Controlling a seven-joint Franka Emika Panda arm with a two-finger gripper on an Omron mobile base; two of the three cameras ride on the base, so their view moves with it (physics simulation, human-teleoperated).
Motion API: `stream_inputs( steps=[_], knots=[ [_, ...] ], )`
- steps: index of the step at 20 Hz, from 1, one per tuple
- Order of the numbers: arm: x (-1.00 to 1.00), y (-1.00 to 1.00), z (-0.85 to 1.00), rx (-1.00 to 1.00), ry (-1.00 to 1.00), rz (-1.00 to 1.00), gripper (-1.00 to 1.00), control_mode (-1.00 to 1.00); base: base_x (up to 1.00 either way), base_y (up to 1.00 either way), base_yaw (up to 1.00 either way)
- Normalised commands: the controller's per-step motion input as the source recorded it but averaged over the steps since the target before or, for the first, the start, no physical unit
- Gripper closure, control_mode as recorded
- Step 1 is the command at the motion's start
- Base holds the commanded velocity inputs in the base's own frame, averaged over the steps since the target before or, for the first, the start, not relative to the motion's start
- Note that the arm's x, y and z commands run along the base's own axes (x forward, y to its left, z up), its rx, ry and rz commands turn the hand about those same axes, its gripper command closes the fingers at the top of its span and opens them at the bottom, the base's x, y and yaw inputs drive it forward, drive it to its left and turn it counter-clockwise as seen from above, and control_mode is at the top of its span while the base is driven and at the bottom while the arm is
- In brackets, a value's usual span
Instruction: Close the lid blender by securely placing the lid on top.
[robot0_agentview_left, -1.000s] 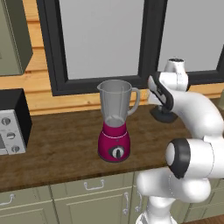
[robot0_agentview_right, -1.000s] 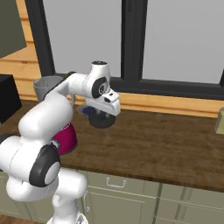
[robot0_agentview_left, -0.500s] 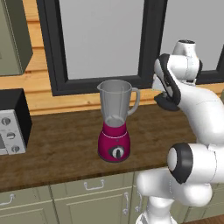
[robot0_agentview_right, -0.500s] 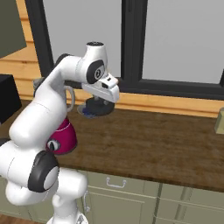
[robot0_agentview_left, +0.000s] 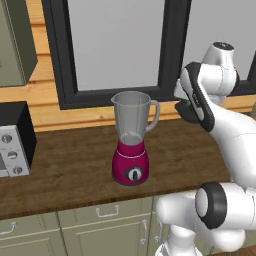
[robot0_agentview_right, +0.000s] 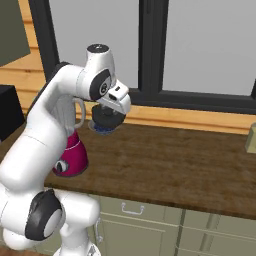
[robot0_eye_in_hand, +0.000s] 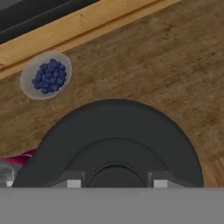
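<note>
black lid (robot0_eye_in_hand: 114, 144), round, with raised centre knob: held off the table in the gripper (robot0_agentview_right: 107, 118), whose two fingers are closed on the knob. gripping by the knob keeps the disc flat and level beneath the hand, its underside free to meet a rim.

location of lid: in the air beside the blender (robot0_agentview_left: 132, 138), to the blender's right in the left base view and well below the height of the jar's mouth; not over the jar and not touching it. it must go higher so the rim can be cleared rather than struck from the side.

blender: magenta base with black dial, clear grey jar with handle and spout, standing upright on the wooden table (robot0_agentview_left: 75, 165), mouth open and uncovered. lid not yet fitted.

small clear bowl of blueberries (robot0_eye_in_hand: 45, 78): on the table under and just past the lid, near the wooden sill. not part of the job; lowering here would land on or near it.

microwave (robot0_agentview_left: 15, 137): black and grey, at the table's left end, well apart from the blender.

judgement: lid must rise further and travel sideways until centred over the jar, then go down level and be pressed to seat.
</note>
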Motion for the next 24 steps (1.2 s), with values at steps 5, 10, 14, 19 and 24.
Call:
stream_inputs(
  steps=[5,10,14,19,24],
  knots=[
    [0.0,0.47,0.46,0.0,-0.15,0.02,1.0,-1.0,0.0,0.0,0.0],
    [0.0,0.53,0.63,0.0,0.0,0.02,1.0,-1.0,0.0,0.0,0.0],
    [0.0,0.55,0.55,0.0,0.0,0.03,1.0,-1.0,0.0,0.0,0.0],
    [0.0,0.56,0.4,0.0,0.0,0.03,1.0,-1.0,0.0,0.0,0.0],
    [0.0,0.49,0.18,0.0,0.0,0.02,1.0,-1.0,0.0,0.0,0.0]
  ],
)
